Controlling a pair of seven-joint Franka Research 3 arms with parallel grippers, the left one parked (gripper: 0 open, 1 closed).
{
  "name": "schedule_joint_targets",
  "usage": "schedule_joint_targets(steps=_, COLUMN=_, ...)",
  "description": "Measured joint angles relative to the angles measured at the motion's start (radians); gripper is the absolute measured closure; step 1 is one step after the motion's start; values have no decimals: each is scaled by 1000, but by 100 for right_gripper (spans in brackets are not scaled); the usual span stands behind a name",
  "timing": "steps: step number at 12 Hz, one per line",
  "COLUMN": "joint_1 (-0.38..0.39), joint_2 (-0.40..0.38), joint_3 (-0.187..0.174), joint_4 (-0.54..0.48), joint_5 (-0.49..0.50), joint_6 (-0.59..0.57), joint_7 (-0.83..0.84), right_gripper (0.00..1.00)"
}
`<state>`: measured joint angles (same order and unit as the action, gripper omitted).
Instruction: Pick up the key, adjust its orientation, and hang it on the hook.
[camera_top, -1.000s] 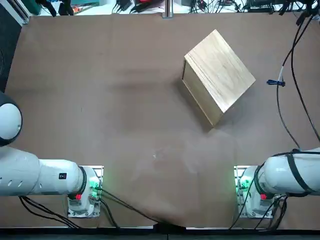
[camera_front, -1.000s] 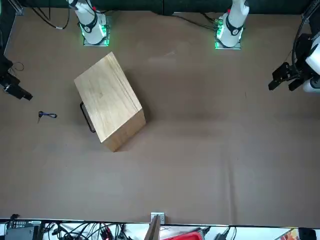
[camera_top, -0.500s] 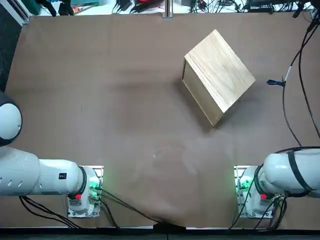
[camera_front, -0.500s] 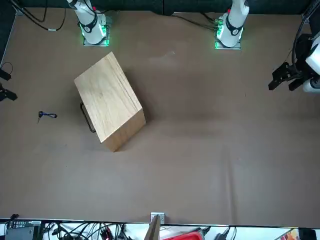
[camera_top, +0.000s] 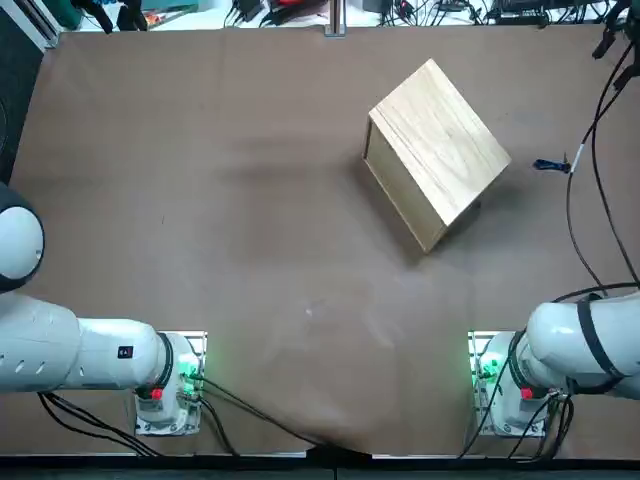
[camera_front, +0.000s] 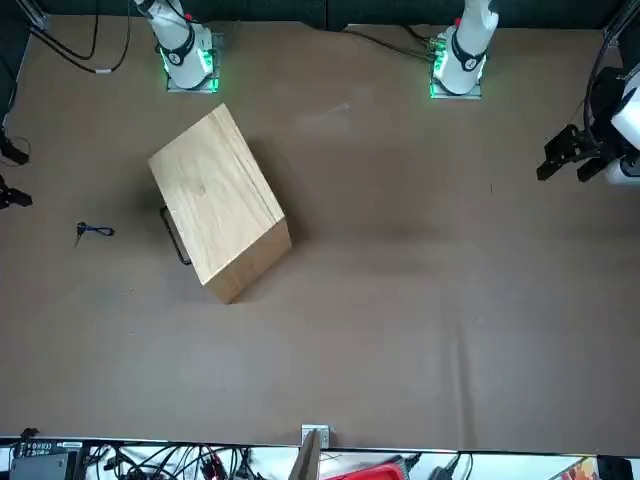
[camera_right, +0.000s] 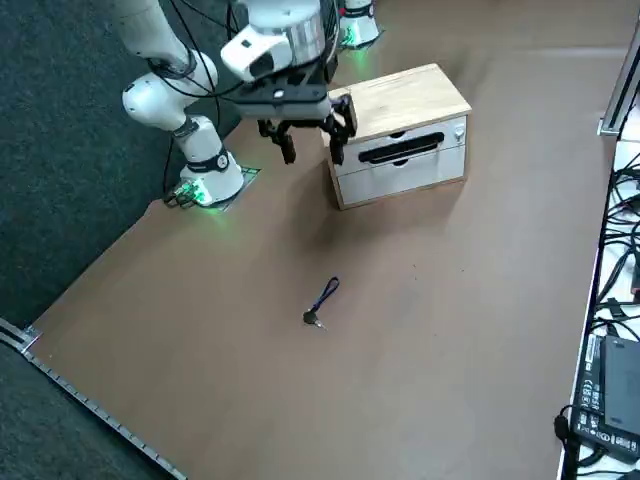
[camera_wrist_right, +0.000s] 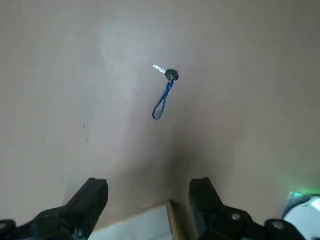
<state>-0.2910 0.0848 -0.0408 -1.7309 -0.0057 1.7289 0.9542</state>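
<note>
The key (camera_right: 322, 300) is a tiny dark piece on a blue loop, lying flat on the brown table to the right of the wooden box (camera_right: 400, 130). It also shows in the top view (camera_top: 550, 165), the front view (camera_front: 93, 231) and the right wrist view (camera_wrist_right: 165, 90). My right gripper (camera_right: 310, 150) hangs open and empty high above the table, beside the box's right end but well clear of it. The key lies well beyond the open fingers (camera_wrist_right: 92, 197). A black bar (camera_right: 400, 150) crosses the box's front face. I cannot make out the hook.
The right arm's base (camera_top: 500, 385) glows green near the table's near edge. Its black cable (camera_top: 585, 200) hangs over the table's right side close to the key. Cables and clutter (camera_top: 300, 10) line the far edge. A metal rail (camera_right: 90, 405) borders the table.
The right arm has drifted outward toward the table's right edge, and its cable has swung with it. The key and the box have not moved.
</note>
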Motion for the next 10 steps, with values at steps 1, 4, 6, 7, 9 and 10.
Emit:
schedule_joint_targets(steps=1, joint_1=-10, joint_2=1, joint_3=0, joint_4=-29, joint_5=0, joint_6=35, joint_7=18, right_gripper=0)
schedule_joint_targets(steps=4, joint_1=-48, joint_2=3, joint_3=0, joint_4=-143, joint_5=0, joint_6=188, joint_7=50, right_gripper=0)
schedule_joint_targets(steps=6, joint_1=-68, joint_2=9, joint_3=-1, joint_4=-236, joint_5=0, joint_6=315, joint_7=55, right_gripper=0)
schedule_joint_targets(steps=7, joint_1=-73, joint_2=13, joint_3=-1, joint_4=-283, joint_5=0, joint_6=377, joint_7=56, right_gripper=0)
schedule_joint_targets(steps=9, joint_1=-75, joint_2=30, joint_3=0, joint_4=-359, joint_5=0, joint_6=471, joint_7=60, right_gripper=0)
schedule_joint_targets(steps=10, joint_1=-75, joint_2=46, joint_3=1, joint_4=-381, joint_5=0, joint_6=499, joint_7=61, right_gripper=0)
